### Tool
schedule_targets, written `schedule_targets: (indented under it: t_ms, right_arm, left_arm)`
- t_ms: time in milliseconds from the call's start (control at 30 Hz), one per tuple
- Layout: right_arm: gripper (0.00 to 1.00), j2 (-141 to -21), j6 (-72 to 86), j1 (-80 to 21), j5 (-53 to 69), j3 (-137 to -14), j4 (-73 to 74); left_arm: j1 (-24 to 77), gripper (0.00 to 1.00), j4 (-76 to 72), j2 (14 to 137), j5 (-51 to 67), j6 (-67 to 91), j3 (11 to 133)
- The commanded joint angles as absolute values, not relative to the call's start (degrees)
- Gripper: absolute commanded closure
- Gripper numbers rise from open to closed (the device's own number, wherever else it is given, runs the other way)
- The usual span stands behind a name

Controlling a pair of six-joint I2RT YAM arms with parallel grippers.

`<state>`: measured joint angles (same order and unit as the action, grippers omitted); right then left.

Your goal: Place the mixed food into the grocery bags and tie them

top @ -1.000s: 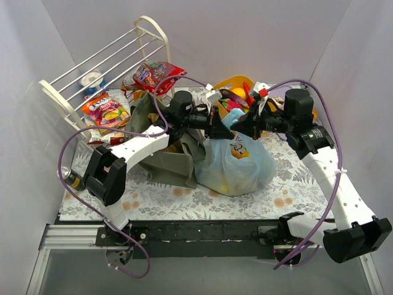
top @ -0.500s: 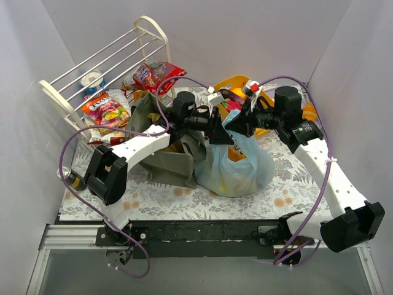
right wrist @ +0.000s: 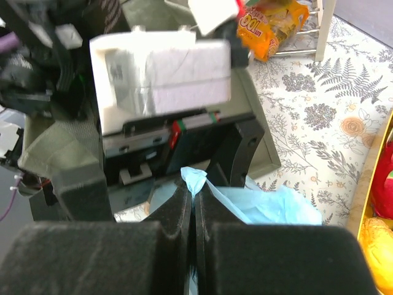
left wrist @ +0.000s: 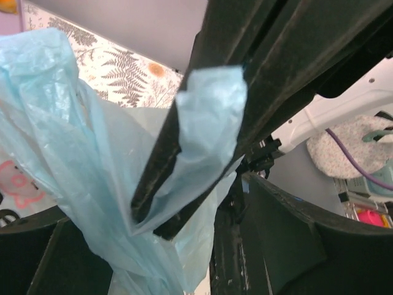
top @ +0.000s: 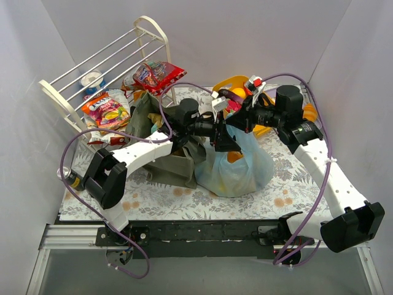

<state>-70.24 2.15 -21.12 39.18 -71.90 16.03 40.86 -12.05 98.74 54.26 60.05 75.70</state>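
The light-blue grocery bag [top: 242,169] stands at mid-table with an orange fruit [top: 234,156] showing through it. My right gripper [top: 236,121] is shut on a bunched handle of the bag [right wrist: 195,179] above the bag's mouth. My left gripper [top: 225,140] faces it from the left, open, its fingers [left wrist: 295,246] on either side of the pinched handle [left wrist: 206,117] without clamping it. The olive-green tote [top: 164,161] slumps just left of the blue bag, under the left arm. More toy food lies in the yellow tub [top: 239,81]. Snack packets [top: 109,109] rest on the rack.
The white wire rack [top: 92,64] fills the back left, with a red packet [top: 161,74] at its right end. An orange packet [right wrist: 270,21] lies by the rack's leg. The yellow tub sits directly behind both grippers. Purple cables loop above both arms.
My left gripper has opened, let go of the bag handle and pushed right toward the right gripper. The right gripper shifted left, still pinching the handle.
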Motion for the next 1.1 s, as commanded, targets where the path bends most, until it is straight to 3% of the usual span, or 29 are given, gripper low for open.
schedule_targets:
  t_ms: [0,333,433,667,733,867,1000,1067]
  right_arm:
    - [0.99,-69.2,5.2,-21.6,38.0,-71.0,11.1]
    - [0.99,-68.6,6.1,-22.2,37.3,-69.5,10.1]
    - [0.99,-68.4,6.4,-22.3,37.2,-69.3,9.8]
    - [0.99,-68.8,7.0,-22.2,37.4,-69.9,11.2]
    - [0.93,-68.8,7.0,-22.2,37.4,-71.0,12.0]
    - [0.70,-68.6,8.6,-22.3,37.4,-73.6,12.7]
    - [0.33,-69.0,10.4,-22.0,36.2,-78.2,16.2]
    - [0.28,-69.2,11.5,-21.3,35.7,-80.9,17.4]
  left_arm:
    - [41.7,0.24,-23.8,95.8,51.4,68.0,71.2]
    - [41.8,0.32,-33.4,96.5,47.2,74.7,68.7]
    - [41.8,0.44,-33.1,96.8,46.7,75.0,68.6]
    - [41.8,0.87,-33.0,96.6,44.6,74.7,67.7]
    - [41.8,1.00,-32.3,96.4,44.3,74.3,67.6]
    - [41.8,1.00,-31.6,96.1,44.2,73.0,66.8]
    - [41.8,1.00,-29.9,95.5,45.4,70.3,66.5]
    - [41.8,1.00,-28.7,95.1,46.1,69.1,66.4]
